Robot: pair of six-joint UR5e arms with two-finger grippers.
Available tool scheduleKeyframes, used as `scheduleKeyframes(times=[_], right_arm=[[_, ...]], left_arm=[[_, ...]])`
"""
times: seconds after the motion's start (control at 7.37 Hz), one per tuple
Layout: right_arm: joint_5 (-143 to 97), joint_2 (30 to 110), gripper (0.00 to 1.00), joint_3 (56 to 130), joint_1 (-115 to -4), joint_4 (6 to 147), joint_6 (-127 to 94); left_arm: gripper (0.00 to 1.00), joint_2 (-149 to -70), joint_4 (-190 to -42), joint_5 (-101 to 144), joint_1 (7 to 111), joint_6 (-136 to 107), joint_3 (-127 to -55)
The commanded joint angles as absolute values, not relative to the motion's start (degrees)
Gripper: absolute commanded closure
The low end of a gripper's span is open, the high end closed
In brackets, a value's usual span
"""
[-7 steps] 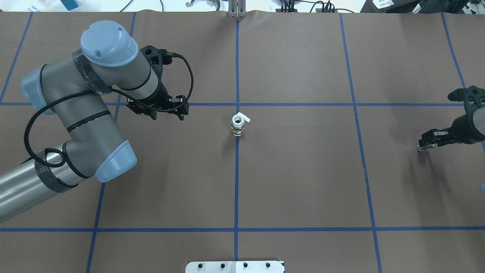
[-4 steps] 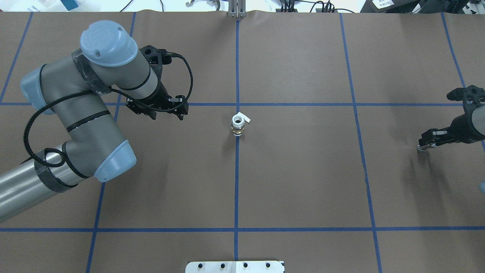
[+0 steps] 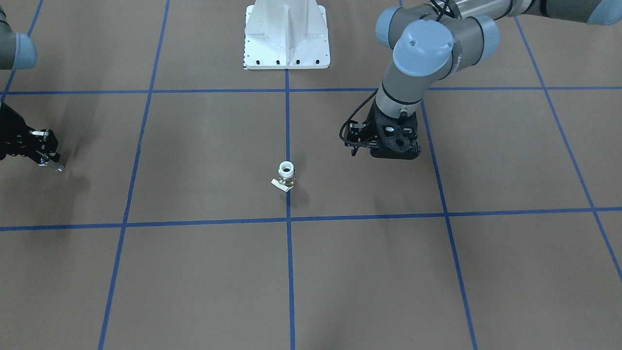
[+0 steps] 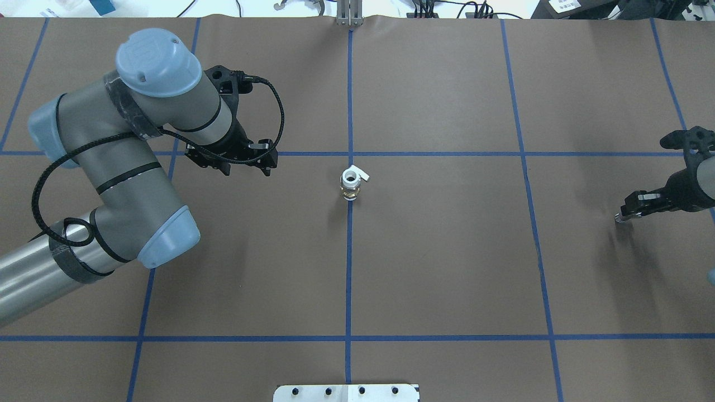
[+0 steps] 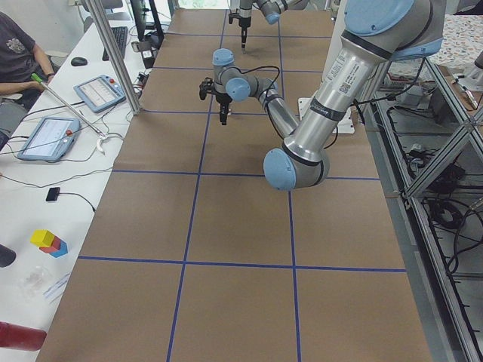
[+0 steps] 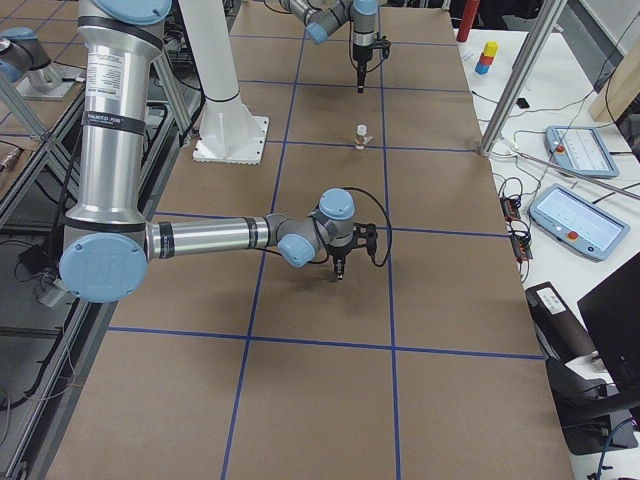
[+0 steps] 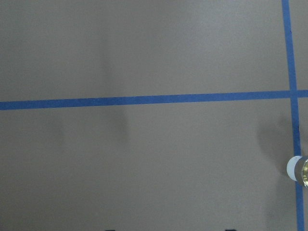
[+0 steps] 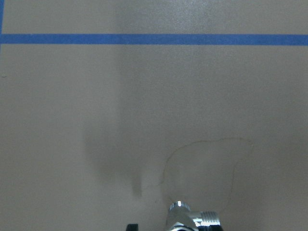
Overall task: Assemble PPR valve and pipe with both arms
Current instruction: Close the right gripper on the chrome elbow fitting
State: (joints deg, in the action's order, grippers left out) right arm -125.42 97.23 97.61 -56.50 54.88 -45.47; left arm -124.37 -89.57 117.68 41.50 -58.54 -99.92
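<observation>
A small white PPR valve (image 4: 350, 183) with a brass base and a white side handle stands upright on the centre blue line; it also shows in the front view (image 3: 286, 175) and at the right edge of the left wrist view (image 7: 297, 169). My left gripper (image 4: 246, 167) hangs open and empty to the valve's left, well apart from it. My right gripper (image 4: 621, 215) is far to the right, near the table edge, closing on a small silver threaded fitting (image 8: 193, 219) that rests on the brown table cover.
The table is covered with brown paper marked by a blue tape grid (image 4: 349, 279). The white bolted pedestal (image 3: 286, 39) stands at the robot's side. Tablets, cables and coloured blocks (image 5: 49, 243) lie on the side desk beyond the far edge.
The left arm has barely moved. The right gripper has shifted very slightly. The valve has not moved.
</observation>
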Motion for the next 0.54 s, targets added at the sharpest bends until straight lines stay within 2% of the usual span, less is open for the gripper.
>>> scheduleKeyframes(times=[0.0,0.14,0.41], right_arm=[[-125.4,97.3,0.70,97.6,-56.5,54.8,-45.4],[-125.4,97.2,0.96,97.6,-56.5,54.8,-45.4],[-127.4,95.3,1.00,98.8,-57.3,56.5,-46.2]], left_arm=[[0.19,-124.4,-89.6,117.7,41.6,-58.6,-100.0],[0.19,-124.4,-89.6,117.7,41.6,-58.6,-100.0],[0.19,-124.4,-89.5,117.8,41.7,-58.6,-100.8]])
